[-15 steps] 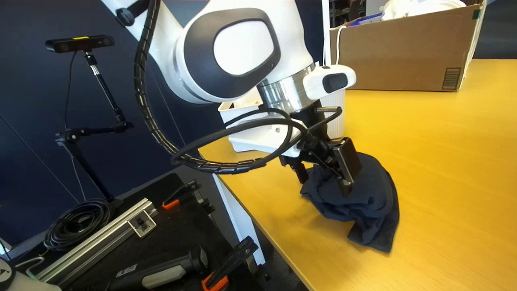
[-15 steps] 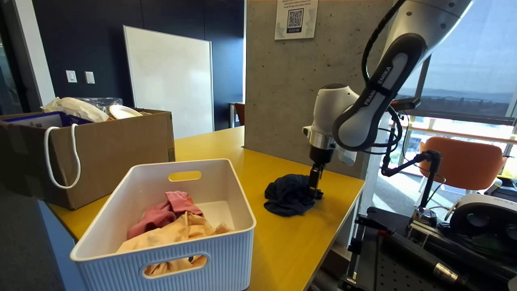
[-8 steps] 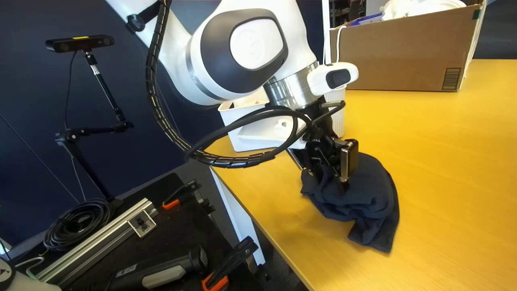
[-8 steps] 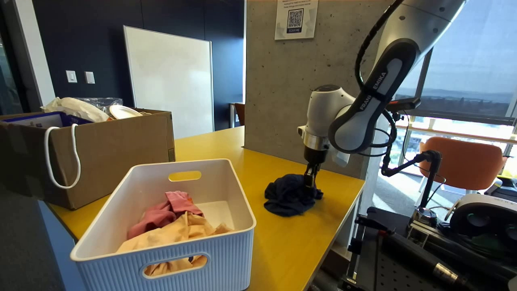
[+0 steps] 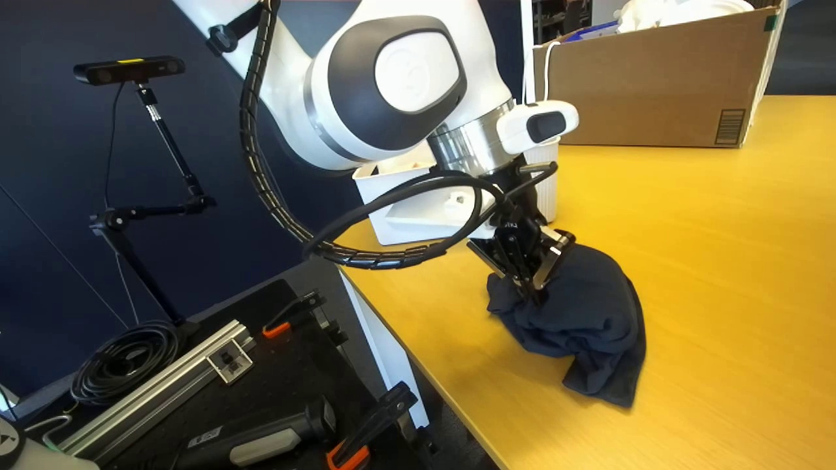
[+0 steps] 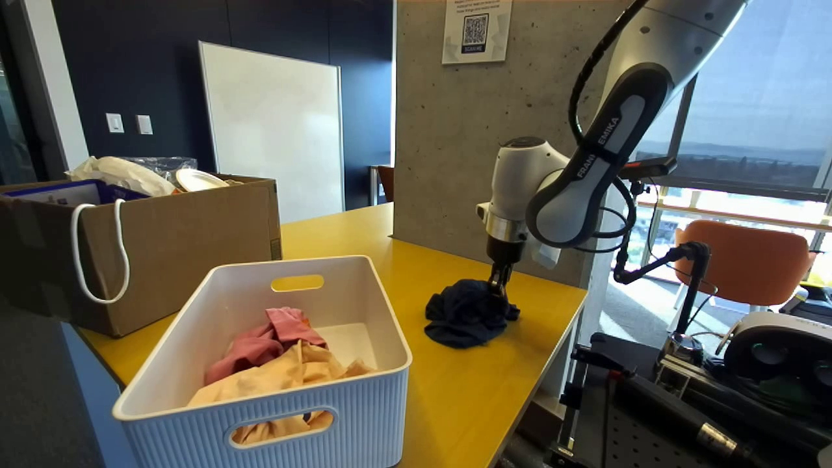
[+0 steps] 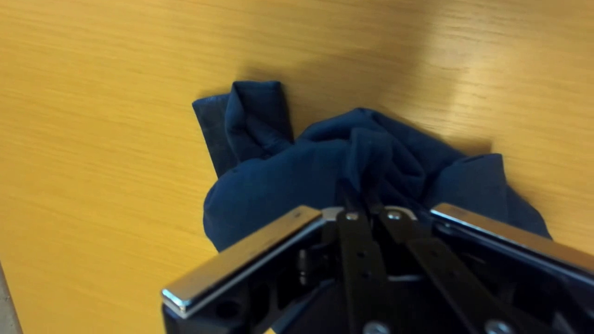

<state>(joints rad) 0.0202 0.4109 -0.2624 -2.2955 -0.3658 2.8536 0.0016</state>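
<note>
A crumpled dark blue cloth [image 5: 597, 313] lies on the yellow table in both exterior views. My gripper [image 5: 535, 295] comes down onto the cloth's side nearer the table edge, its fingertips sunk among the folds. In the wrist view the gripper [image 7: 363, 197] has its fingertips brought together, with a raised pleat of the cloth [image 7: 297, 171] running between them. The very tips are dark and partly buried in fabric. Seen from an exterior view, the cloth [image 6: 460, 317] still rests on the table, with the gripper [image 6: 498, 292] upright over it.
A white ribbed bin [image 6: 383, 416] holds pink and peach-coloured cloths. Beside it stands a cardboard box [image 6: 195, 240] full of packaging. A concrete pillar [image 6: 448, 149] rises behind the arm. Next to the table edge is a black cart [image 5: 281, 365] with tools and a camera stand.
The gripper went from open to shut, its fingers drawing together in the cloth. The arm shifted slightly toward the cloth's middle. The cloth barely moved.
</note>
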